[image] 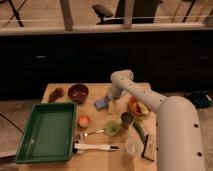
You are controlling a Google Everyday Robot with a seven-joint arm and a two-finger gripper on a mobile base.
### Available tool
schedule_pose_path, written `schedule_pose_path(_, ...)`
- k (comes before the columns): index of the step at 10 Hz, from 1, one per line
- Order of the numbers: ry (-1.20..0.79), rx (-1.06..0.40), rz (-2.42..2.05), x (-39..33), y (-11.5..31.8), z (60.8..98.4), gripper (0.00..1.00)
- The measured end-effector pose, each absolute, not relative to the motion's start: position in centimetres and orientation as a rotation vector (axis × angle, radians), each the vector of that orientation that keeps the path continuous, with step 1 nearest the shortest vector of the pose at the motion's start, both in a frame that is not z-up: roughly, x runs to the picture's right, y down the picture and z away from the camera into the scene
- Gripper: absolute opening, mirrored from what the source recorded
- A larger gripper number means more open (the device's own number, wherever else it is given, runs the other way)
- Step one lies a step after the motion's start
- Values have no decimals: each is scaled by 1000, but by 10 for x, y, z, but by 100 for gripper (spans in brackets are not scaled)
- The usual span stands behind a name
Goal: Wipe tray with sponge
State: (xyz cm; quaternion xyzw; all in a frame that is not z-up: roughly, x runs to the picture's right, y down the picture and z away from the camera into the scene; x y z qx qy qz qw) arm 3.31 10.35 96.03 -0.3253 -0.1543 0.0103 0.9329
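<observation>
Just 1 view here. It looked down from high up on the robot's own side, facing across the wooden table (60, 91) toward a dark counter and railing behind. It sat fairly far back, so the whole tray (46, 131) fit in. The white arm ran up from bottom right, with the gripper (111, 102) near mid-table.

One tray (46, 131), one sponge (101, 103), one end effector (111, 103), one dark bowl (78, 92).
</observation>
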Motion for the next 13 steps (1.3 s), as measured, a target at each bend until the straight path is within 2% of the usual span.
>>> schedule_pose_path(6, -318, -665, 23, 33, 103, 962, 74)
schedule_pose_path(9, -318, -667, 22, 33, 103, 962, 80)
schedule_pose_path(13, -318, -668, 21, 33, 103, 961, 80)
